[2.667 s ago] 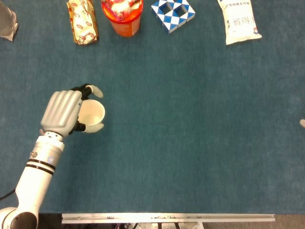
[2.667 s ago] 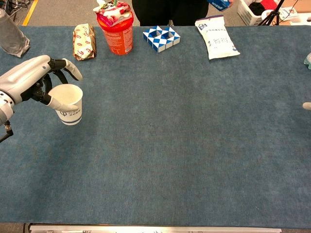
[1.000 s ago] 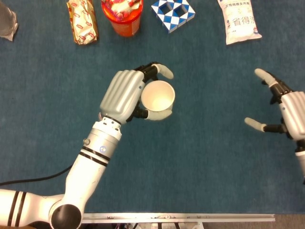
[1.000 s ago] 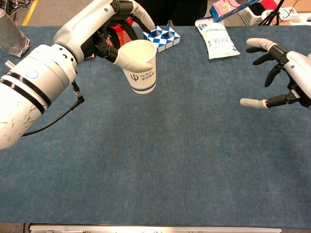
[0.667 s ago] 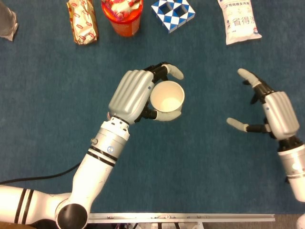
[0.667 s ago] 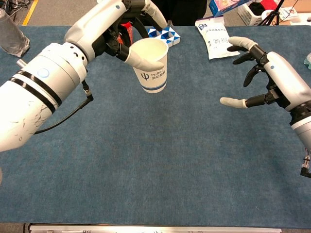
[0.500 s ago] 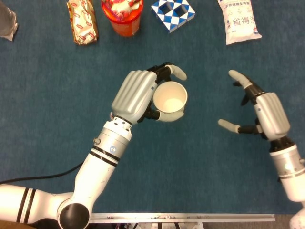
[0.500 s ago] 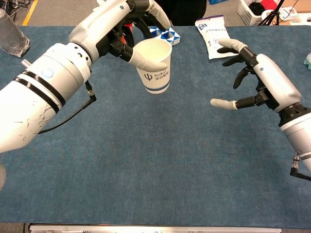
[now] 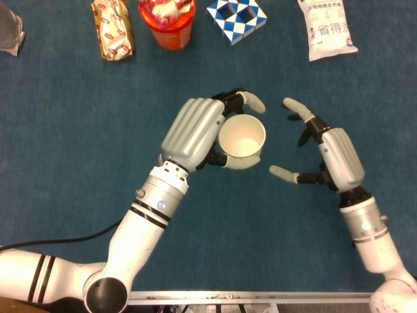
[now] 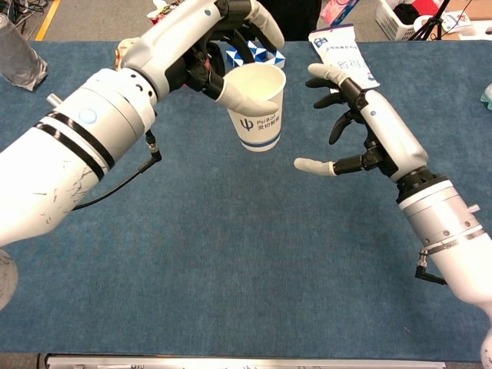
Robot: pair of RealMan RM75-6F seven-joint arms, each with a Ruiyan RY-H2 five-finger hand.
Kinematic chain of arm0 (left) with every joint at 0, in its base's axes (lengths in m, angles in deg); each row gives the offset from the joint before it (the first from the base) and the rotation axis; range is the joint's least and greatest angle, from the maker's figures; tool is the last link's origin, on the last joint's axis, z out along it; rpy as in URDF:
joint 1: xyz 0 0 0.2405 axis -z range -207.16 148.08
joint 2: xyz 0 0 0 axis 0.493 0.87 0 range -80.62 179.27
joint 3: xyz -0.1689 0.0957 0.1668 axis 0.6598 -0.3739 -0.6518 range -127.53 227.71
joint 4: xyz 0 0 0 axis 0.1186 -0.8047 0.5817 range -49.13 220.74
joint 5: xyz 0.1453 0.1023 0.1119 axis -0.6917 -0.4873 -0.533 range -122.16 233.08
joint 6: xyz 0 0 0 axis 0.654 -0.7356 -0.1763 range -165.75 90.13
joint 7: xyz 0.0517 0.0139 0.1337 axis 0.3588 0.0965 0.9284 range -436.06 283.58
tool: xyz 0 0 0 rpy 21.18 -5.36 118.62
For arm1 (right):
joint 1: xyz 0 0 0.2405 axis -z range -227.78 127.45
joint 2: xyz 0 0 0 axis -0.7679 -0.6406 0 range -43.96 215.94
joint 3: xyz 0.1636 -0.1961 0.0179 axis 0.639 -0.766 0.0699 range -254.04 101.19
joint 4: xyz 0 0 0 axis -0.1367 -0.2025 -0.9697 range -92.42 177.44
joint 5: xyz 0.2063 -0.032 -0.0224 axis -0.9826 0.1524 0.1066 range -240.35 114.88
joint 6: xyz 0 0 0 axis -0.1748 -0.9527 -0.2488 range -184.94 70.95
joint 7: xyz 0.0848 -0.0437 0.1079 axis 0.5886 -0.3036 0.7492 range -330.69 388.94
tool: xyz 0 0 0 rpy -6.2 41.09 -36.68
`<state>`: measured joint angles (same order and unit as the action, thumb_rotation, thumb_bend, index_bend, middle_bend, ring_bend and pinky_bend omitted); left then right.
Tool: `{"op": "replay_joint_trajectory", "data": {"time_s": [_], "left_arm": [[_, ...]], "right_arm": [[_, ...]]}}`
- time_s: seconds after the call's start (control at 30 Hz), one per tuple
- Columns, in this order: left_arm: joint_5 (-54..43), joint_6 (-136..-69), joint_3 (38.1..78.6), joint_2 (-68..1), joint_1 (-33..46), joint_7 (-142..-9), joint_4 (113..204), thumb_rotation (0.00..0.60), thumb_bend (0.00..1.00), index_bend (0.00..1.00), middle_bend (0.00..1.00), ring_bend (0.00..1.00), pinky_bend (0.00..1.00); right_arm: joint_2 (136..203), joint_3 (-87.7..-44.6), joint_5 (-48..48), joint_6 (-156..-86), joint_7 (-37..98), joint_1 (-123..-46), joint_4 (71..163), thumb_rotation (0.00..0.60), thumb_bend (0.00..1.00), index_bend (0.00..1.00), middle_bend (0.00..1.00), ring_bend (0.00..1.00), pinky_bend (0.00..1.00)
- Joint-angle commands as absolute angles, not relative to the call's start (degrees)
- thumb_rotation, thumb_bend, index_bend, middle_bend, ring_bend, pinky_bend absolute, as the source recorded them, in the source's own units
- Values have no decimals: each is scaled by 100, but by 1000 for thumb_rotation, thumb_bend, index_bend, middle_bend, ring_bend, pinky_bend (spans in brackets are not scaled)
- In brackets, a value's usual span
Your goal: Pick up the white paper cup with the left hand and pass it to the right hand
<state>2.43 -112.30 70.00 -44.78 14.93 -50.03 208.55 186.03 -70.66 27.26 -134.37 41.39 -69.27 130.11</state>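
My left hand (image 9: 195,132) (image 10: 207,46) grips the white paper cup (image 9: 242,140) (image 10: 259,108) around its rim and holds it upright above the blue table, mouth up and empty. The cup carries a blue logo and band in the chest view. My right hand (image 9: 329,155) (image 10: 367,131) is just right of the cup with its fingers spread apart, palm facing the cup, holding nothing. A small gap separates its fingertips from the cup wall.
Along the far edge lie a wrapped snack (image 9: 113,29), an orange tub (image 9: 168,22), a blue-and-white checkered block (image 9: 237,16) and a white pouch (image 9: 326,29). A clear plastic item (image 10: 19,60) sits at the far left. A metal rail (image 9: 247,297) marks the near table edge.
My left hand lifted the cup from the table's left side and carried it rightward to the middle. My right hand came in from the right and closed the distance to the cup.
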Motion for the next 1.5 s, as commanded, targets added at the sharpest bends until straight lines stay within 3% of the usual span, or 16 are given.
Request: {"op": "replay_joint_trajectory", "data": {"time_s": [0.03, 0.8, 1.17, 1.5], "left_arm": [[240, -11222, 7008, -4521, 1533, -5012, 20829, 600, 24, 363, 338, 387, 630], [152, -11216, 6908, -4853, 1767, -4984, 20567, 600, 23, 363, 333, 386, 630], [-60, -11242, 6772, -5030, 1800, -4919, 20367, 600, 24, 364, 332, 385, 630], [-104, -11216, 6738, -5122, 1796, -4923, 20332, 600, 23, 363, 331, 385, 630]], "right_arm": [[18747, -7051, 2707, -13460, 4306, -6957, 12936, 600, 0, 142, 200, 264, 523], [19237, -7139, 2639, -13288, 5014, -7122, 12820, 600, 0, 62, 159, 237, 518], [19367, -7128, 2637, -13371, 5287, -7113, 12804, 600, 0, 64, 227, 265, 520], [19554, -7107, 2627, -13490, 5372, -7081, 12680, 600, 0, 287, 398, 443, 552]]}}
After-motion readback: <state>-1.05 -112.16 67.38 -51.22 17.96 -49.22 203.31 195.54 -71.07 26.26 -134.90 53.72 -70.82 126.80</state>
